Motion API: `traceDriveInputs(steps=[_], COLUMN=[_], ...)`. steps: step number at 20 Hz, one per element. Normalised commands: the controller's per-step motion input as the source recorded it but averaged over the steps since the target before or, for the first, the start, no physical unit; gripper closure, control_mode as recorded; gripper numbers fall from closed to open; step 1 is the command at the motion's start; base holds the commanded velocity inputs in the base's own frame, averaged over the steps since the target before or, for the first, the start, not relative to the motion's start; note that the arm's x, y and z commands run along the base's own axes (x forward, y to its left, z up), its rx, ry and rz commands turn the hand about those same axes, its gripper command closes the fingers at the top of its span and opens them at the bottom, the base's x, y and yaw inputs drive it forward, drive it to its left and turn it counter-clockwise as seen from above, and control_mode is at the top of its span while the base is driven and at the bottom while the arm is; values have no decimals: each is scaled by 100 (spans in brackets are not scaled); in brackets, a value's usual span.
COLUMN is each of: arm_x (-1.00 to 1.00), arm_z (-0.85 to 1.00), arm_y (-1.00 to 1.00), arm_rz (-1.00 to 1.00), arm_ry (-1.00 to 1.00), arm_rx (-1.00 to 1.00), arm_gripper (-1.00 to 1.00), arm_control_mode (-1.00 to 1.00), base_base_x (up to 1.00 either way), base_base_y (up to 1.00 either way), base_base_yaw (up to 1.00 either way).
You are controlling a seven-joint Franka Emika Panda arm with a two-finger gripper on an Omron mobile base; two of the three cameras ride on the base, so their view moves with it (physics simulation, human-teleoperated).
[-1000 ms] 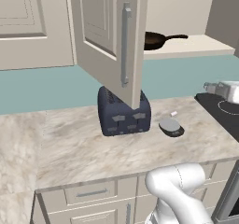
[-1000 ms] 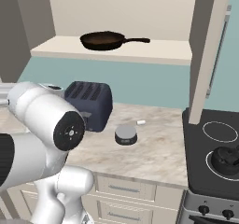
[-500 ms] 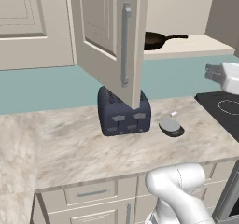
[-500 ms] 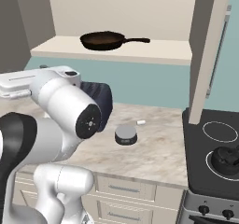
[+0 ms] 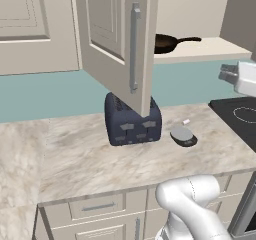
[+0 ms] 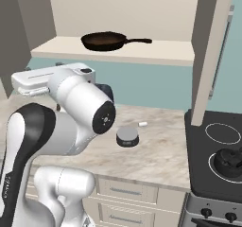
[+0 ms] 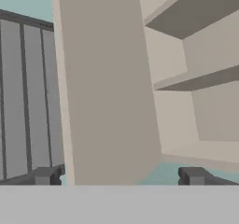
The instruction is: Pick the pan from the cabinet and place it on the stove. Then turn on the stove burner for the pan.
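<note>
The pan (image 6: 105, 40), a small dark skillet with its thin handle pointing right, rests on the bottom shelf of the open cabinet (image 6: 142, 51). In the left base view the pan (image 5: 165, 42) shows just past the cabinet's door (image 5: 112, 39). The stove (image 6: 203, 141) lies at the right, with a bare white burner ring (image 6: 223, 133) at its back. My gripper (image 7: 120, 176) is open with nothing between its widely spread fingertips (image 7: 46, 175). It faces a beige panel and shelves. My white hand (image 5: 242, 78) hovers well left of the stove, below the pan's shelf.
A dark blue toaster (image 5: 132, 120) and a small grey round object (image 5: 182, 135) sit on the marble counter. A black kettle (image 6: 230, 161) occupies the stove's near ring. The open door's bar handle (image 5: 134, 46) hangs over the toaster. Black knobs (image 6: 206, 213) line the stove front.
My arm has swung upward, and its elbow now looms much larger in the right base view. The hand has risen slightly. The fingers stayed open.
</note>
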Motion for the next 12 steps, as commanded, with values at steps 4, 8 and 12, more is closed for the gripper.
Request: traceDriveInputs(steps=[4,8,12], arm_x=[42,33,25], arm_z=[0,0,1], arm_y=[-10,-1,0], arm_rz=[0,1,3], arm_ry=[-15,-22,-27], arm_rx=[-13,-19,-23], arm_gripper=[-100,-100,-100], arm_control_mode=[-100,-100,-100], base_base_x=[0,0,0], base_base_y=[0,0,0], base_base_yaw=[0,0,0])
